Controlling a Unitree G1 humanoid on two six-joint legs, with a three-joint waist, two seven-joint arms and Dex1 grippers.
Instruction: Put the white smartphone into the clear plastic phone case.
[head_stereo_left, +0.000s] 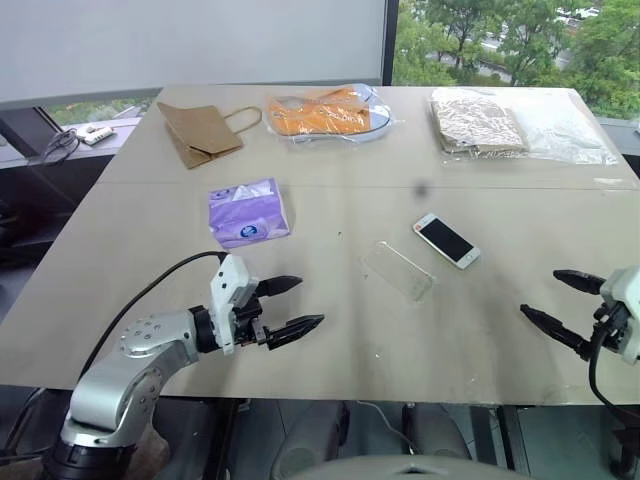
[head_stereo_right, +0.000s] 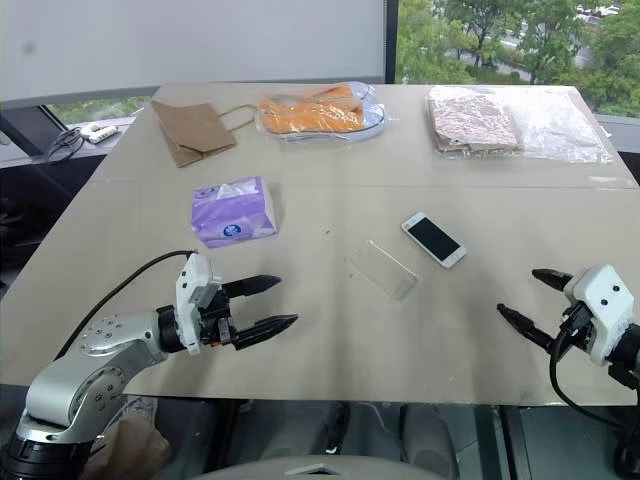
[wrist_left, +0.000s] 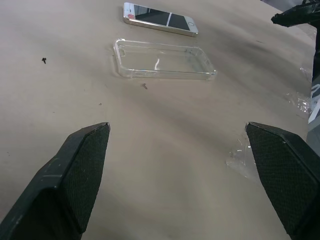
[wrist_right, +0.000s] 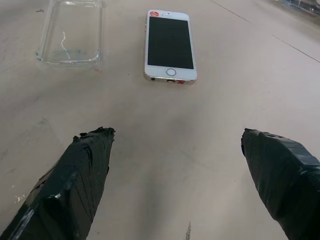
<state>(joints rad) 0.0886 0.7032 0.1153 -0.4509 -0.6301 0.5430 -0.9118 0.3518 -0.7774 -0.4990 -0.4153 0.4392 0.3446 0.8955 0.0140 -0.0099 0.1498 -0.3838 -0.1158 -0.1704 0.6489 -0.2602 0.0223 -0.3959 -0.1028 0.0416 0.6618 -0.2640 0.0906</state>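
The white smartphone (head_stereo_left: 447, 240) lies flat, screen up, on the beige table right of centre. The clear plastic phone case (head_stereo_left: 398, 269) lies empty just left of it and a little nearer to me; the two are apart. Both show again in the wrist views: the phone (wrist_right: 169, 45) and the case (wrist_left: 164, 59). My left gripper (head_stereo_left: 292, 306) hovers open over the near left of the table, well short of the case. My right gripper (head_stereo_left: 561, 297) is open too, at the near right, with nothing between its fingers.
A purple tissue pack (head_stereo_left: 248, 212) sits left of centre. Along the far edge lie a brown paper bag (head_stereo_left: 201, 132), an orange item in clear plastic (head_stereo_left: 328, 112) and a patterned item in a clear bag (head_stereo_left: 500, 125). A scrap of clear film (wrist_left: 240, 157) lies near the left gripper.
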